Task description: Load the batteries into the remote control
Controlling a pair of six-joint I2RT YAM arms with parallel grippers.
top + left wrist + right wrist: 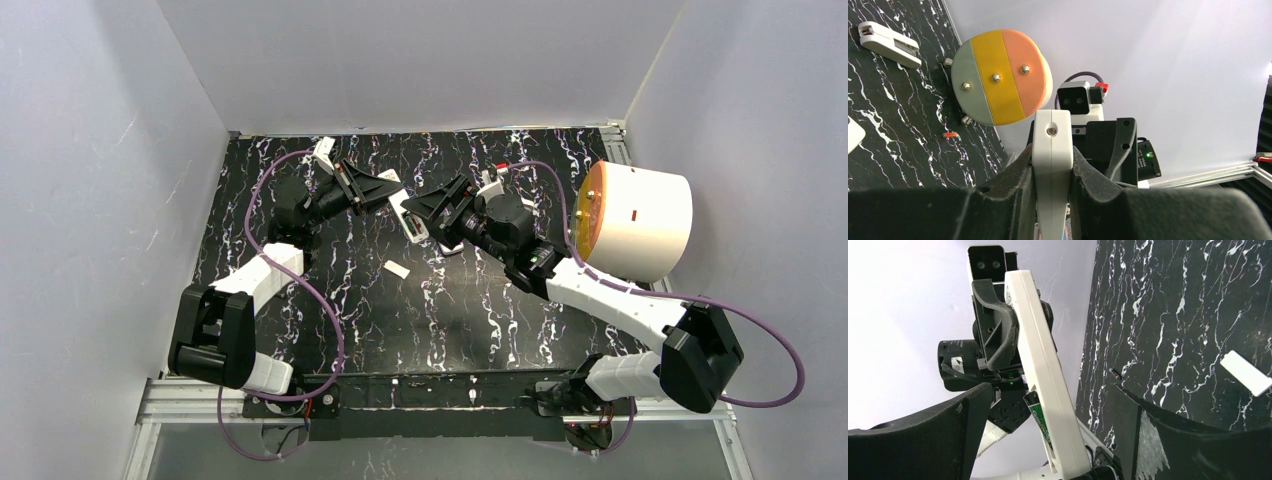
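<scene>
Top: my L gripper (383, 192) is clamped on white remote (408, 216); R gripper (437, 208) spread wide at its other end.
L wrist: one battery (949, 134) lies on table (893, 150) by striped disc (1000, 75).
R wrist: remote runs btwn my open fingers (973, 415).

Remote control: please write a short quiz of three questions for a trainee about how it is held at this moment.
1. True or false: the left gripper has its fingers shut on the white remote control.
2. Choose one. The right gripper is: A) open, with the remote control showing between its fingers in the right wrist view; B) shut on a battery; C) resting flat on the table.
3. Short answer: in the top view, what lies alone on the black table just nearer to the arm bases than the remote control?

Key: 1 true. 2 A. 3 a small flat white piece, rectangular, possibly the battery cover.
</scene>
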